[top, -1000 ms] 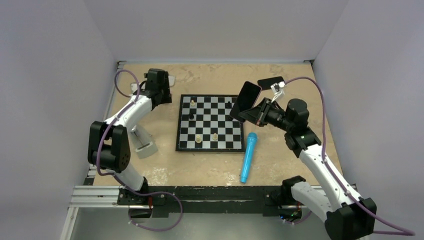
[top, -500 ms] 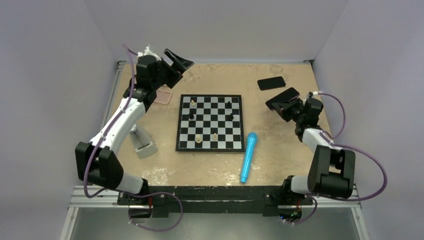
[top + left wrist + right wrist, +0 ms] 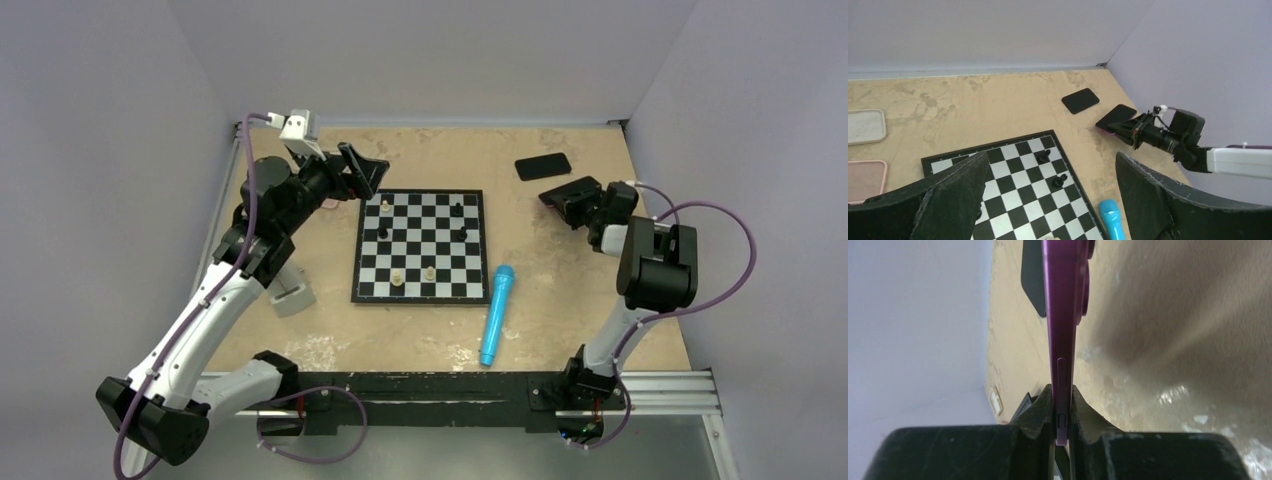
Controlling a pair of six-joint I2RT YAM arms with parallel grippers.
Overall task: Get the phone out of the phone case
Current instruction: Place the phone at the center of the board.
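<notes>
My right gripper [image 3: 578,203] is shut on a purple phone [image 3: 566,191], holding it by one end low over the table near the right edge. In the right wrist view the phone [image 3: 1063,315] stands edge-on between my pads [image 3: 1040,407], its side buttons showing. The left wrist view shows its dark face [image 3: 1116,119]. A flat black phone-shaped slab [image 3: 543,165] lies at the far right. My left gripper [image 3: 365,168] is open and empty, raised over the chessboard's far left corner.
A chessboard [image 3: 420,250] with several pieces fills the middle. A blue toy microphone [image 3: 497,313] lies to its right. A grey tool [image 3: 285,290] lies left of the board. A white case [image 3: 865,126] and a pink case [image 3: 865,175] lie at the far left.
My right gripper has swung from beside the board to the right edge and lowered, still holding the phone. My left arm has lifted from the far left corner toward the board.
</notes>
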